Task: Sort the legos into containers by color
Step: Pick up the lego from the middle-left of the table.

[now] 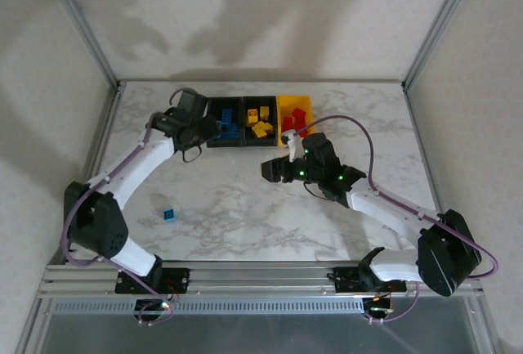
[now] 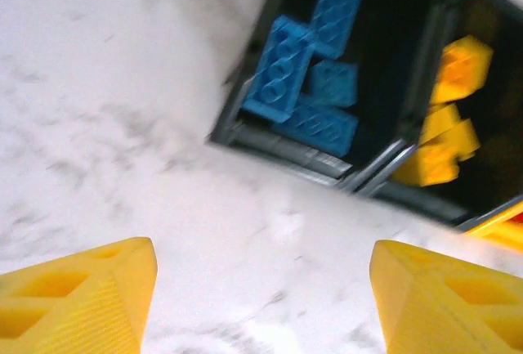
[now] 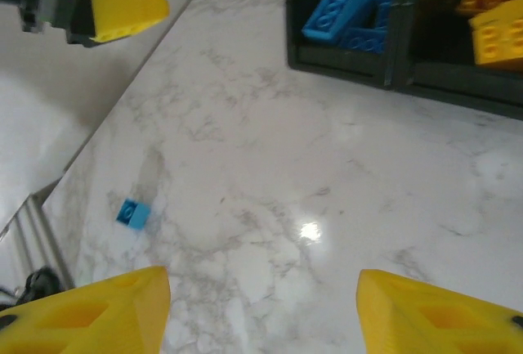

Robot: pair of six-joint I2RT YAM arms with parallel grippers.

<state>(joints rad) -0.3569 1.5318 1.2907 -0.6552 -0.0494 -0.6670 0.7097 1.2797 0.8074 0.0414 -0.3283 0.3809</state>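
Lone blue lego [image 1: 168,214]: lies flat on the near left of the surface [image 1: 245,215], well apart from the bins. Judged the one piece not yet sorted, since nothing else loose shows.
Right hand [image 3: 263,276]: open and empty, fingers wide apart, over the middle of the surface. Its camera looks left toward the lone blue lego, which suits a reach that way.
Left hand [image 2: 261,249]: open with nothing between its fingers, hanging just near the left black bin [image 1: 225,122], a place that fits a drop-off there.
Containers [image 1: 245,145]: a joined row at the far side. The left black bin takes the blue legos [image 2: 306,76], the middle black bin [image 1: 260,117] the yellow legos [image 2: 449,125], and the yellow bin [image 1: 296,100] on the right the red legos [image 1: 296,118], one color per bin as the task asks.
Hard to make out: the left wrist view is blurred and cuts the yellow bin to a sliver, and piled legos overlap, so no count is sure.
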